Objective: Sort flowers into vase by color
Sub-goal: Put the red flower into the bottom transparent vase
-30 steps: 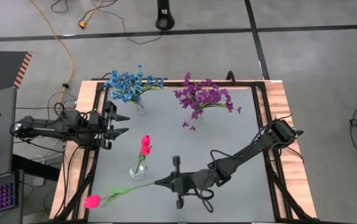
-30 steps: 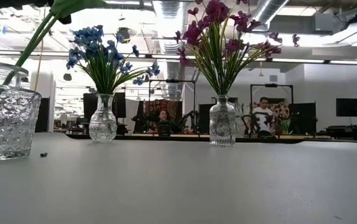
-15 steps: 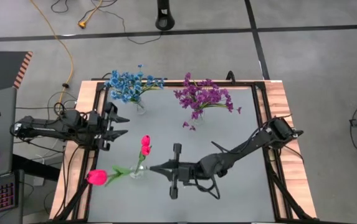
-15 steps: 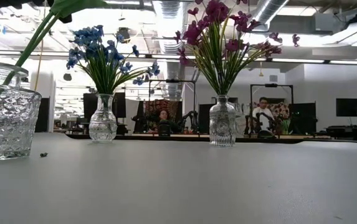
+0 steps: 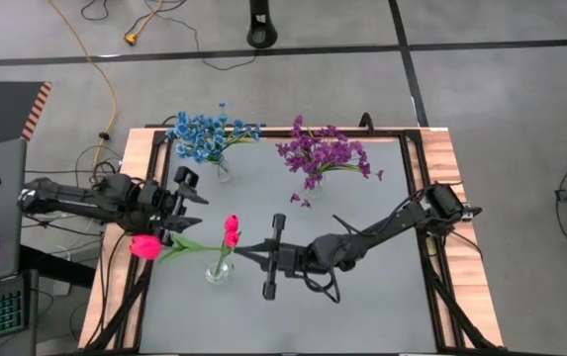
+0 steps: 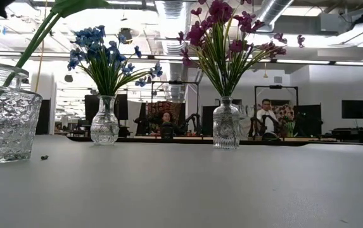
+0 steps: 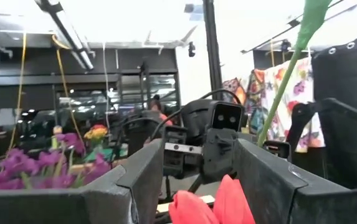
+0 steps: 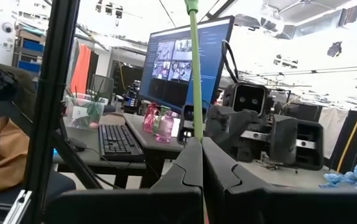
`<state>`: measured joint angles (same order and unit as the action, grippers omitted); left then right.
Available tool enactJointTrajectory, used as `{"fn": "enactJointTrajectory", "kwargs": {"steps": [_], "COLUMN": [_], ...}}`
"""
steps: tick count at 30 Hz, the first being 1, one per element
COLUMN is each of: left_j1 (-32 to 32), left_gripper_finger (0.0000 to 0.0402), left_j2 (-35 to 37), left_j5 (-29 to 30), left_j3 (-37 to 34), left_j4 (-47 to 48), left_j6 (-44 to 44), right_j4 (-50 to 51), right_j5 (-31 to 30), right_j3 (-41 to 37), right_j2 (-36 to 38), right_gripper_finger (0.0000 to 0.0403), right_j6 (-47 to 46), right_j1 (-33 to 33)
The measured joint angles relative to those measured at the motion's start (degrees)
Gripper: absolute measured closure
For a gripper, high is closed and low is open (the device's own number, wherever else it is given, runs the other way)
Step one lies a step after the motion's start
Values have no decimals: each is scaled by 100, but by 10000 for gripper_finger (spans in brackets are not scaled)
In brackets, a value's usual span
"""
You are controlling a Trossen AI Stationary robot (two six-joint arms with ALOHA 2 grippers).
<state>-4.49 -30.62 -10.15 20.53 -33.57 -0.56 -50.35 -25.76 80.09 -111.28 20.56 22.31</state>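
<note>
Your right gripper (image 5: 246, 248) has its jaws pinched tight on the green stalk of a pink-red tulip (image 5: 145, 245), near the stalk's cut end. The stem is carried nearly level above the counter (image 5: 362, 297), with the bloom hanging out over the left edge, right in front of the left gripper (image 5: 189, 198). The left jaws stand wide and hold nothing; in the left wrist view the red bud shows just between the two fingers (image 7: 134, 186).

The small clear vase (image 5: 219, 269) sits near the middle of the counter and already has two pink-red tulips (image 5: 232, 229) upright in it. The carried stalk passes well above its mouth. The blue flowers (image 5: 204, 136) and the purple flowers (image 5: 323, 151) stand in their own vases at the far side, so this stem looks like the last one to go in.

As I read it, the stem needs turning upright before it can enter the vase, and a handover to the left gripper seems the tidy way. Close the left jaws on the stalk just behind the bloom, not on the bud itself, which would crush or slip. Release the right jaws only once the left grip is firm. Then tilt the cut end down and lower it slowly, minding the tulips already standing there and the light vase, which could tip.
</note>
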Motion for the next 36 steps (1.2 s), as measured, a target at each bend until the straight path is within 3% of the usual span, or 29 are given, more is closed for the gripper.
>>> {"fn": "enactJointTrajectory", "kwargs": {"steps": [8, 15, 25, 36], "left_j1": [-99, -603, -1278, -1580], "left_gripper_finger": [217, 217, 217, 217], "left_j2": [-869, -1243, -1941, -2302], "left_j5": [-717, -513, 444, 485], "left_j3": [0, 10, 808, 1239], "left_j4": [-1358, -2081, -1657, -1474], "left_j6": [-28, -470, -1369, -1479], "right_j4": [-141, -250, -251, -251], "right_j5": [-4, -9, -38, -35], "right_j3": [0, 0, 0, 0], "right_j2": [0, 0, 0, 0], "right_gripper_finger": [384, 384, 384, 384], "right_j6": [5, 72, 78, 92], "right_j1": [2, -23, -76, -72]}}
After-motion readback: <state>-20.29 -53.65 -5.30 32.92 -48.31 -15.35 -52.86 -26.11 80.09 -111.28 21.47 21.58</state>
